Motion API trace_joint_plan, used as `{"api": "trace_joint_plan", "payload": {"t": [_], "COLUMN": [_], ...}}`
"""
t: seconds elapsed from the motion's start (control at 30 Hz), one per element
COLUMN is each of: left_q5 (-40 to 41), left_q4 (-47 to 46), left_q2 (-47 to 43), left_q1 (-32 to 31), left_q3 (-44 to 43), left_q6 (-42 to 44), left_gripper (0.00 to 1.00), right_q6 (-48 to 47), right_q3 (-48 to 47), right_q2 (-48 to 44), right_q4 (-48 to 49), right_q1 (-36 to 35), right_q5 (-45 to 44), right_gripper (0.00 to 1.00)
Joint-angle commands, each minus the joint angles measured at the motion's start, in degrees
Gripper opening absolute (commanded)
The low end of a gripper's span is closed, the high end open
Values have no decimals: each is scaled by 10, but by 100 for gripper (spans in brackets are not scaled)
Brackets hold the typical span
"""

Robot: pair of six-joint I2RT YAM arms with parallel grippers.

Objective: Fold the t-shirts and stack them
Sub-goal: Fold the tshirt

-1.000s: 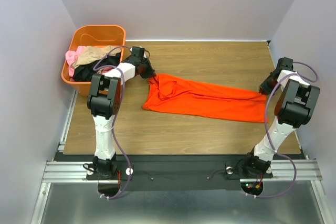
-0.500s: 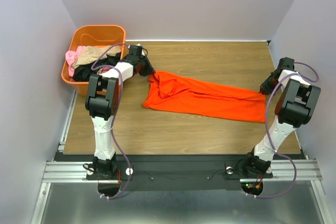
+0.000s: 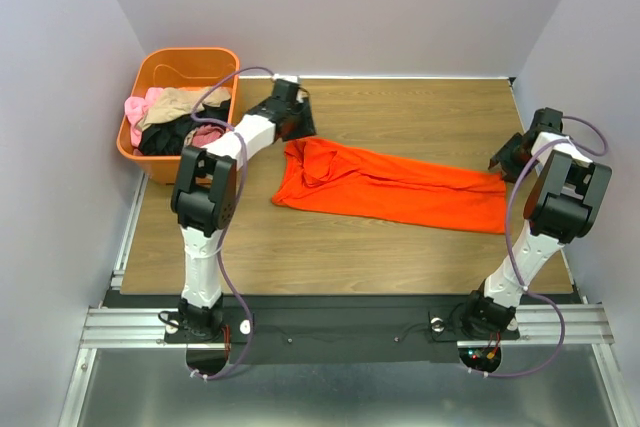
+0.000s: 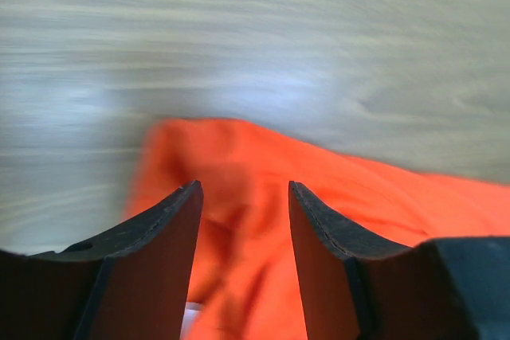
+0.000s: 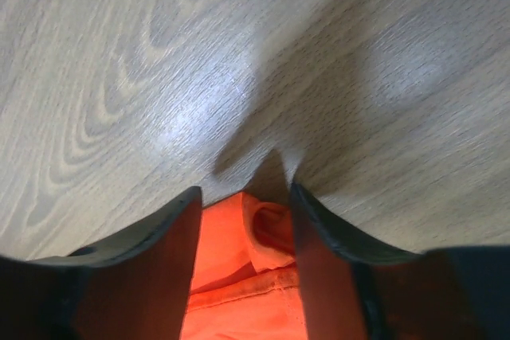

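Worryingly, the orange-red tee point(image 3: 390, 185) lies rumpled in a strip across the middle of the top view, and with the left gripper point(image 4: 244, 189) and right gripper point(image 5: 245, 193) both spread at its ends, a shallow pinch could snag one layer only.

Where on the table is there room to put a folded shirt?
The table is bare between the orange shirt and the near edge, and again on the shirt's far side. The tub at far left is crowded with clothes.
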State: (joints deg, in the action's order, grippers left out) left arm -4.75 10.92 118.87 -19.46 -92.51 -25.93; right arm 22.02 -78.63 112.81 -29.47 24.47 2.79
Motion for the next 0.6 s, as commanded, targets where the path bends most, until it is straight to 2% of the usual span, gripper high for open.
{"api": "trace_joint_plan", "payload": {"t": [0.0,0.23,0.57], "left_q5": [0,-47,-30], "left_q4": [19,4,24], "left_q2": [-30,-10,5], "left_q1": [-73,-113,-115], "left_q3": [-29,-37,-41], "left_q6": [55,58,54], "left_gripper": [58,58,58], "right_q6": [-8,-8,-10], "right_q3": [-7,20,43], "right_q2": [-22,-61,-91], "right_q4": [2,2,2], "right_q1": [12,12,12], "right_q5": [-4,12,21], "right_gripper": [56,58,58]}}
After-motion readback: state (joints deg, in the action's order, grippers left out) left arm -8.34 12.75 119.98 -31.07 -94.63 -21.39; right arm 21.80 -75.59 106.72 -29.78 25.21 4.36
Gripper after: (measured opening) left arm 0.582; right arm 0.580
